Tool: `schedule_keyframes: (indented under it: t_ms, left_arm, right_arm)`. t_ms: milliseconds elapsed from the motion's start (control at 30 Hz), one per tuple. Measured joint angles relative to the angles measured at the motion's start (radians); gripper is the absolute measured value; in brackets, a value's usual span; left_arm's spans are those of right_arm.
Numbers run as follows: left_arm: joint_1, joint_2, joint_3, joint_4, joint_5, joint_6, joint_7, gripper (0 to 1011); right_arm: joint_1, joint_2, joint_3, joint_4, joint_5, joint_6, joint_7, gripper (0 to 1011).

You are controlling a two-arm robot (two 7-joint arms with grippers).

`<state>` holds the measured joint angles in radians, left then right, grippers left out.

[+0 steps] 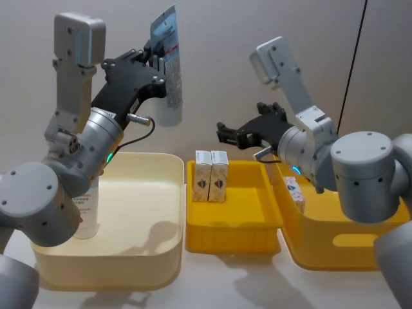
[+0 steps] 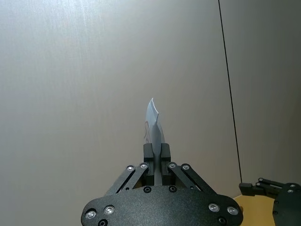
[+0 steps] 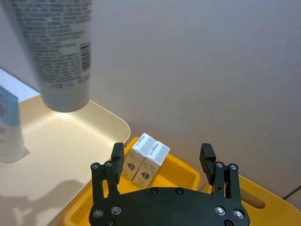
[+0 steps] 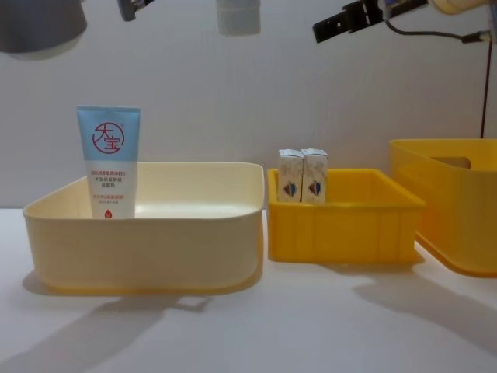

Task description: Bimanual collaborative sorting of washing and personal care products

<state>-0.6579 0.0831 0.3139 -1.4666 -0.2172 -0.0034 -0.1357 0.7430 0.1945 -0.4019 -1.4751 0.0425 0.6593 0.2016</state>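
- Left gripper (image 1: 154, 62) clamps a squeeze tube (image 1: 168, 77) high above the cream bin (image 1: 129, 273); dropped from there, it may bounce out.
- Right gripper (image 1: 222, 134) hangs spread, empty.

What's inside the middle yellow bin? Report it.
Two cream cartons stand upright, side by side, at the middle yellow bin's far left corner. Whatever lies directly behind them is hidden.

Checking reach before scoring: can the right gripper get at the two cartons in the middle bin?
Probably yes. The right gripper hangs open above the bin, the cartons stand upright with tops clear of its rim, and nothing covers them.
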Motion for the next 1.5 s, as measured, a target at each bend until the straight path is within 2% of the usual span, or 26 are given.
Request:
schedule_keyframes:
  t_ms: [467,733,967,1167,1500]
  left_arm:
    - [-0.018,-0.01,-0.009,0.024,-0.002,0.006,-0.025,80]
    - [-0.022,-0.014,-0.013,0.033,0.0,0.007,-0.036,80]
    - [-0.019,-0.017,-0.018,0.032,0.006,0.011,-0.04,81]
    - [-0.013,-0.019,-0.021,0.027,0.012,0.015,-0.042,80]
    - [-0.002,-0.023,-0.025,0.017,0.021,0.022,-0.046,80]
  right_arm:
    - [0.035,0.05,-0.041,0.018,0.048,-0.036,0.193,1001]
    - [0.065,0.06,-0.056,0.041,0.09,-0.046,0.29,1001]
    - [0.084,0.038,-0.047,0.066,0.114,-0.046,0.303,1001]
    - [0.101,-0.003,-0.029,0.095,0.13,-0.043,0.266,1001]
    - [0.127,-0.048,-0.011,0.136,0.154,-0.018,0.235,1001]
